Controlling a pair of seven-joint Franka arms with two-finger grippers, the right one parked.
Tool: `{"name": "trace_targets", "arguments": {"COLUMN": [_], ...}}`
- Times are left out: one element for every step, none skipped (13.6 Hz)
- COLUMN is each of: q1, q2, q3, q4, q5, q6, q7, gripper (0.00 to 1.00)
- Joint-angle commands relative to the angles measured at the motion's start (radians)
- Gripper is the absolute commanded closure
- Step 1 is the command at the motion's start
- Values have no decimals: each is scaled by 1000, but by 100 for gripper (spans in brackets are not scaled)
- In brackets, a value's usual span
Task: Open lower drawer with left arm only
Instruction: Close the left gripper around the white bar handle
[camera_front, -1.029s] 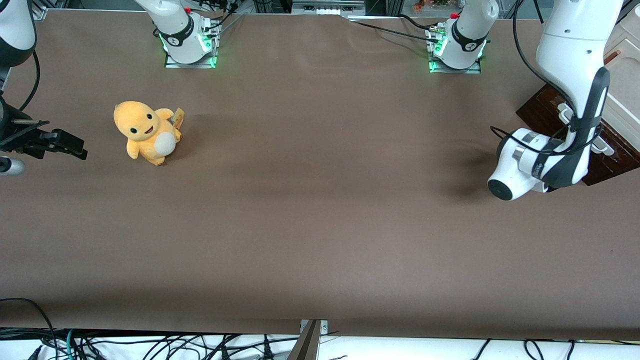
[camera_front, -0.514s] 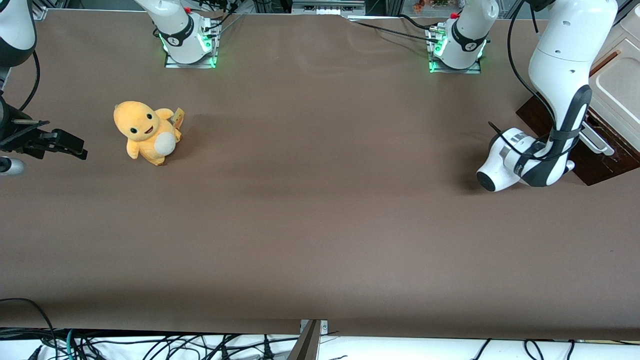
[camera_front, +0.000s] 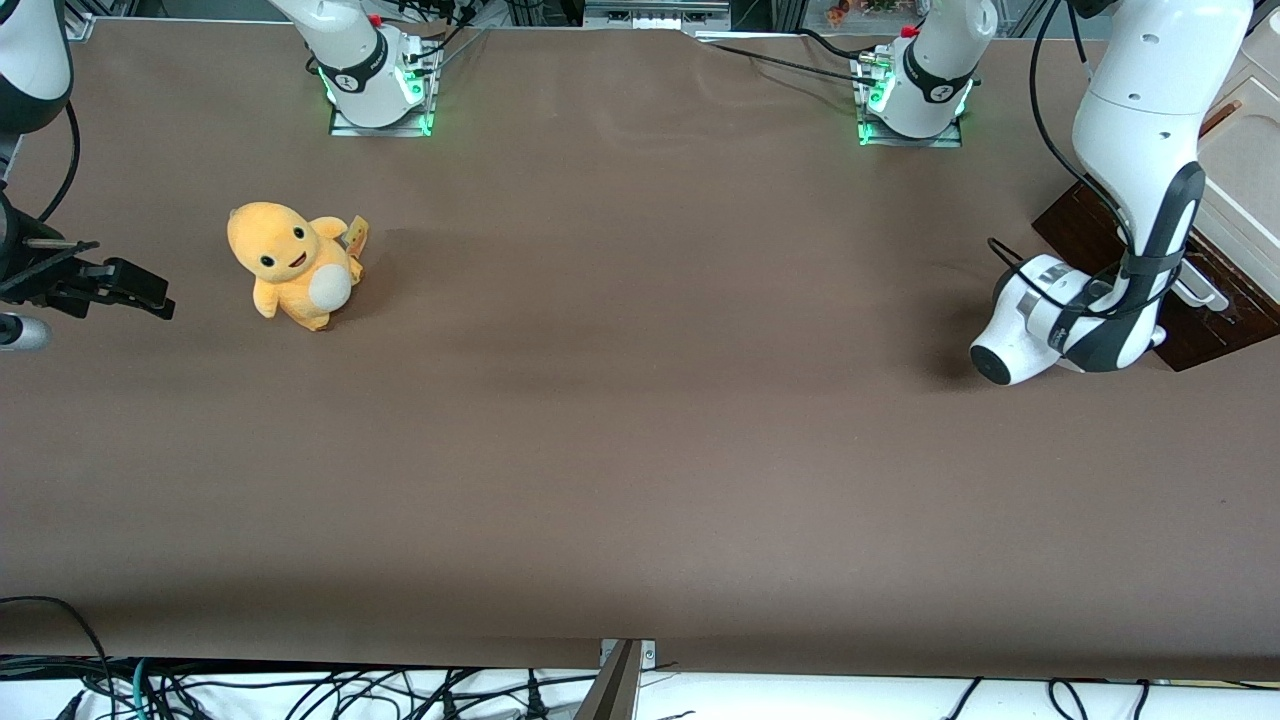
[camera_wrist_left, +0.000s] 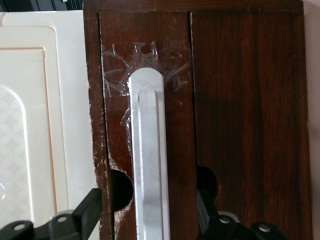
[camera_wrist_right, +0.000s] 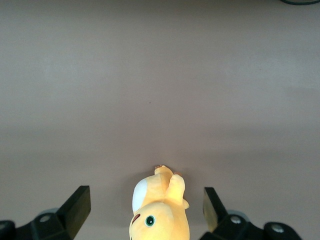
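A wide table (camera_front: 640, 420) covered with a plain brown cloth carries everything here. An orange plush toy (camera_front: 293, 264) with a white belly stands on it toward the parked arm's end, and a dark brown and cream-white drawer cabinet (camera_front: 1225, 240) rests on it at the working arm's end. Two arm bases (camera_front: 378, 75) lit green are mounted along the edge farthest from the front camera, and the gripper (camera_wrist_left: 150, 220) hangs open, in front of the cabinet, its fingers either side of the white handle (camera_wrist_left: 148, 160).

Cabinet (camera_front: 1245, 170) sits at the working arm's end of the table (camera_front: 640, 450). Left arm (camera_front: 1135, 180) reaches down in front of the lower drawer (camera_wrist_left: 240, 115); gripper (camera_wrist_left: 150, 210) straddles the bar handle (camera_wrist_left: 147, 160), one finger on each side, apparently not touching. Plush toy (camera_front: 292, 265) stands toward the parked arm's end, well apart from the drawer.
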Motion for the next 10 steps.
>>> {"name": "trace_targets", "arguments": {"q1": [14, 14, 14, 12, 12, 12, 12, 12, 12, 12], "q2": [-26, -27, -30, -32, -32, -32, -32, -32, -32, -32], "q3": [-10, -10, -10, -11, -11, -11, -13, -14, -19, -19], "q4": [-12, -13, -15, -13, -12, -12, -12, -10, -8, -7], "q5": [22, 14, 12, 12, 12, 12, 12, 11, 8, -9], "q6": [9, 9, 9, 9, 9, 9, 9, 9, 9, 9], "q7": [59, 59, 59, 59, 59, 59, 59, 57, 56, 51], "gripper": [34, 38, 44, 53, 55, 56, 61, 72, 80, 84]}}
